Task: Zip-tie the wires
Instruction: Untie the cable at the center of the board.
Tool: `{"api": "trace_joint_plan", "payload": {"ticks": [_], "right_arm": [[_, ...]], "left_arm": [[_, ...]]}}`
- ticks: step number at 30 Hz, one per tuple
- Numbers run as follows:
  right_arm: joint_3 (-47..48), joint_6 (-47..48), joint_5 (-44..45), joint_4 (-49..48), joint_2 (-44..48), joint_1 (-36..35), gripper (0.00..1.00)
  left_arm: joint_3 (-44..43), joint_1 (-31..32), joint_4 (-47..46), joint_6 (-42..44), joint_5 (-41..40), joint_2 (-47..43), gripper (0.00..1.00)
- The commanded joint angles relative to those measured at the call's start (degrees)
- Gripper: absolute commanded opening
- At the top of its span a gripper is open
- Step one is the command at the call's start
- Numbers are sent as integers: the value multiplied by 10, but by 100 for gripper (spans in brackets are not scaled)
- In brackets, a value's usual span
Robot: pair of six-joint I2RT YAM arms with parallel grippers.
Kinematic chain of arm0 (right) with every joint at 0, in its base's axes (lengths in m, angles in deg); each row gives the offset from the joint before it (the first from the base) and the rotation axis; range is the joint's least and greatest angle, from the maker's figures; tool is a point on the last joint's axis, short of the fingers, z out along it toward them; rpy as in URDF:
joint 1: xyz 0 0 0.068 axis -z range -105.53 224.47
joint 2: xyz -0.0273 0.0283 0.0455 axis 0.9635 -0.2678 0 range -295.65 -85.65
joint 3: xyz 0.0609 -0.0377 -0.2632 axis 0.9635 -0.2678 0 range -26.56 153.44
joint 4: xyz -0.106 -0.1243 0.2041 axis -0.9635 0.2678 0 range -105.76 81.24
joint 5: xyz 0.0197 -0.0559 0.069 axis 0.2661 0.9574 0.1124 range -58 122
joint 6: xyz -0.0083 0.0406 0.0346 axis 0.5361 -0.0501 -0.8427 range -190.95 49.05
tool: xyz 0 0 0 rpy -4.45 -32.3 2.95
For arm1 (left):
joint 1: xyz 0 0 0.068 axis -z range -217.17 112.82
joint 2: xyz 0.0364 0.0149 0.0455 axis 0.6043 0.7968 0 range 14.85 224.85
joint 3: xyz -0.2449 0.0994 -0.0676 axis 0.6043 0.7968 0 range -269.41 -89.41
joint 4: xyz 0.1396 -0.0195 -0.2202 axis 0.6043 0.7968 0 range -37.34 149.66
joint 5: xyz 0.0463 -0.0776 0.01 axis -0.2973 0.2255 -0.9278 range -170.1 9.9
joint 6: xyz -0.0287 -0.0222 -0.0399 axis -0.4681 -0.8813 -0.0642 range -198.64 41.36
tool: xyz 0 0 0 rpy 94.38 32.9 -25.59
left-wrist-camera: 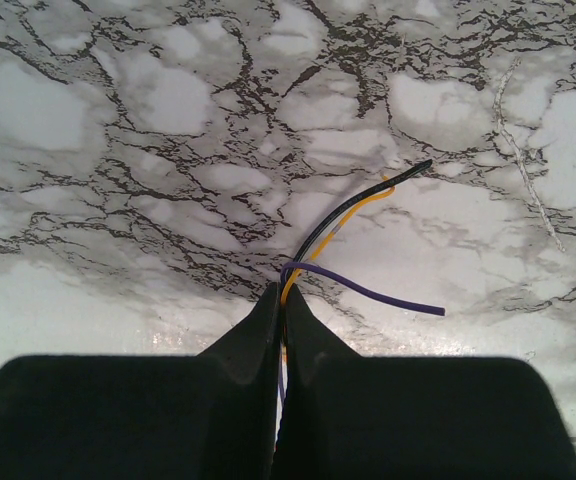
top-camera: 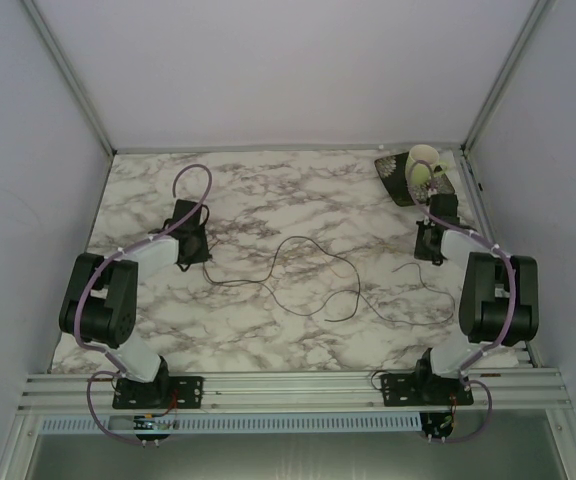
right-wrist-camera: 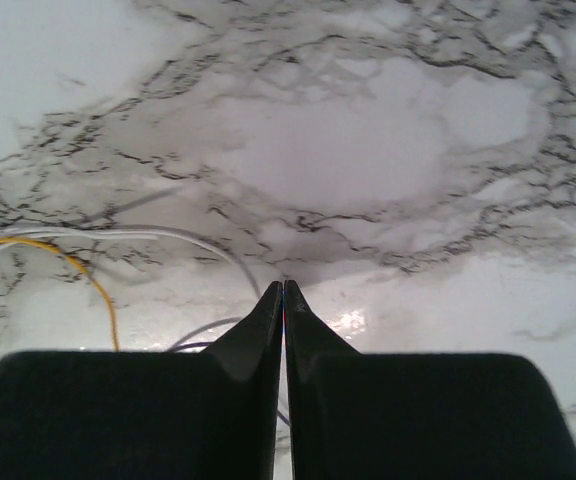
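Nearest, the rail (top-camera: 288, 385) is carrying both arm bases along the front edge of the desk (top-camera: 268, 195). The left arm (top-camera: 108, 300) is folding up from its base and reaching inward. The left pincer (left-wrist-camera: 281, 290) is sitting low over the marble, farther in than the rail. Its fingers are pressing together on the wires (left-wrist-camera: 316, 240).

In the left wrist view, a black strand (left-wrist-camera: 408, 175) and a yellow strand (left-wrist-camera: 356, 210) are poking out side by side just past the left pincer's tips, angling up to the right. A purple strand (left-wrist-camera: 368, 293) is curving off to the right below them and ending apart from them. In the top view, the wires are trailing rightward from the left pincer across the middle of the desk in thin, loose loops.

The right pincer (right-wrist-camera: 283, 288) is hanging well to the right of the left pincer, at about the same depth, on the end of the right arm (top-camera: 493, 300). Its fingers are meeting with no gap showing. A faint coloured sliver is showing in the seam, and I cannot tell whether a strand is caught there. In the right wrist view, a white strand (right-wrist-camera: 138, 234) and the yellow strand are curving in from the left, close beside its fingers.

Farthest, well beyond and to the right of the left pincer, a dark tray (top-camera: 396, 188) is sitting in the desk's back corner. It is holding pale things (top-camera: 423, 165) too blurred to name.
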Motion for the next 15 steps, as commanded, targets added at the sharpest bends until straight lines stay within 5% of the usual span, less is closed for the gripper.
{"api": "trace_joint_plan", "payload": {"ticks": [1,9,13,15], "right_arm": [[23,4,26,22,26,19,0],[39,14,-23,15,35,34,1],[32,13,-65,-12,23,17,22],[39,6,-63,-16,9,9,24]], "left_arm": [[35,-4,80,10,1,58,0],[30,-4,86,11,-6,57,0],[29,-4,86,11,-1,59,0],[29,-4,86,12,-2,58,0]]}}
